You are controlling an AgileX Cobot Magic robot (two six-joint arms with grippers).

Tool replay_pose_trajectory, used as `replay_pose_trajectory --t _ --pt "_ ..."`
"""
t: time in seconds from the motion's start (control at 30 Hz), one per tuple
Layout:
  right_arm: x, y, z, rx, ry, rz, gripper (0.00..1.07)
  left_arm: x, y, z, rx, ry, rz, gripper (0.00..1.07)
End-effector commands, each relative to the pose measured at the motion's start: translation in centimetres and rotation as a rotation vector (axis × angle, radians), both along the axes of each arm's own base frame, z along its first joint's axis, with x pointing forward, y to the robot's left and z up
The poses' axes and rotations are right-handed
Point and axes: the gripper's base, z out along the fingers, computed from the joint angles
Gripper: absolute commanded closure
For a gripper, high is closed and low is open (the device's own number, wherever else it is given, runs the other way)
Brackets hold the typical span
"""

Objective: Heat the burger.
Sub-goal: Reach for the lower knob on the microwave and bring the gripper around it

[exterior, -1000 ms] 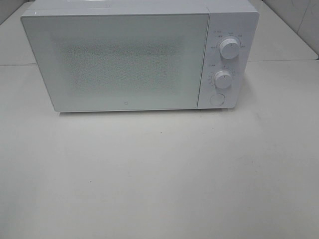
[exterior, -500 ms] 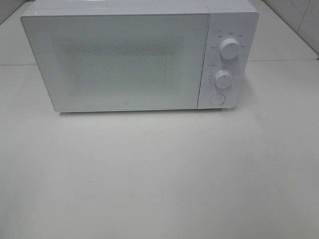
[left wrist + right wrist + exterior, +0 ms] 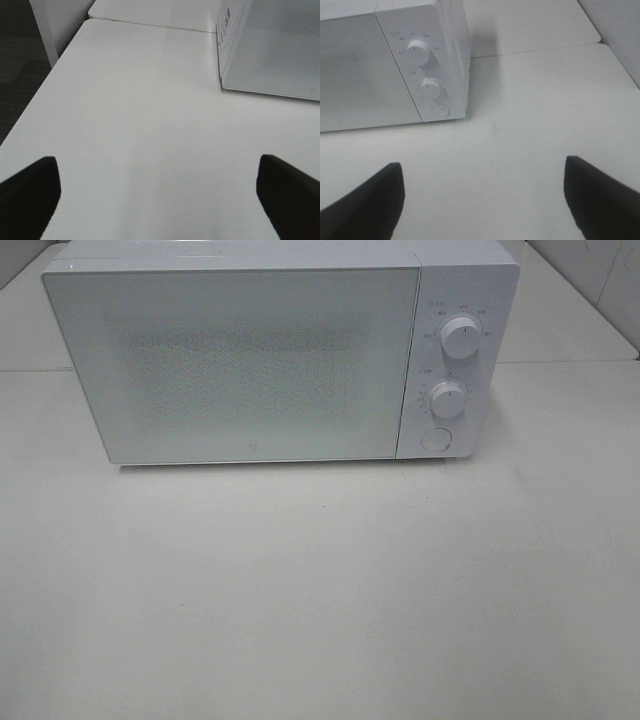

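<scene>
Seeing no burger; shut microwave (image 3: 250, 360) at 12 o'clock, dials (image 3: 461, 337) nearer right gripper (image 3: 482, 167); it and left gripper (image 3: 157, 161) wide, empty.

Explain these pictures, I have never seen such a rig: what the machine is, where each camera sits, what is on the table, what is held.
It is a robot with two arms, each ending in a two-fingered end effector. One camera, high off the arms, looks down on a white microwave, shut, standing on a pale table; it has an upper knob, a lower knob and a round button. The other two cameras sit on the wrists; the dark shapes at their edges are fingers. The left end effector and right end effector are open and hold nothing. No burger shows anywhere.
</scene>
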Motion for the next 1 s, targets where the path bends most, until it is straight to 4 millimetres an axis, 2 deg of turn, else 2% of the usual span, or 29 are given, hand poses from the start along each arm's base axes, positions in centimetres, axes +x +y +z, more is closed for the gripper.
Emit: replay_pose_trajectory --t 0.03,0.2,0.27,0.37,0.4,0.67,0.73,1.0 --pt "0.7 0.0 -0.1 -0.008 -0.027 -0.004 0.27 -0.3 0.0 0.1 -0.007 -0.034 -0.010 0.06" --pt "2.0 0.2 -0.5 -0.009 -0.025 0.002 0.29 -0.3 0.0 0.1 -0.007 -0.034 -0.010 0.06" --pt "3.5 0.4 -0.7 -0.018 -0.013 0.006 0.30 -0.3 0.0 0.1 -0.007 -0.034 -0.010 0.06" --pt "3.9 0.4 -0.8 -0.019 -0.008 0.008 0.30 -0.3 0.0 0.1 -0.007 -0.034 -0.010 0.06" --pt "4.8 0.5 -1.0 -0.020 0.000 0.011 0.31 -0.3 0.0 0.1 -0.007 -0.034 -0.010 0.06" --pt "7.4 0.8 -1.5 -0.044 -0.014 0.026 0.31 -0.3 0.0 0.1 -0.007 -0.034 -0.010 0.06" --pt "8.6 1.0 -2.2 -0.042 -0.035 0.037 0.31 -0.3 0.0 0.1 -0.007 -0.034 -0.010 0.06" --pt "10.8 1.4 -4.4 -0.036 0.008 0.051 0.31 -0.3 0.0 0.1 -0.007 -0.034 -0.010 0.06"
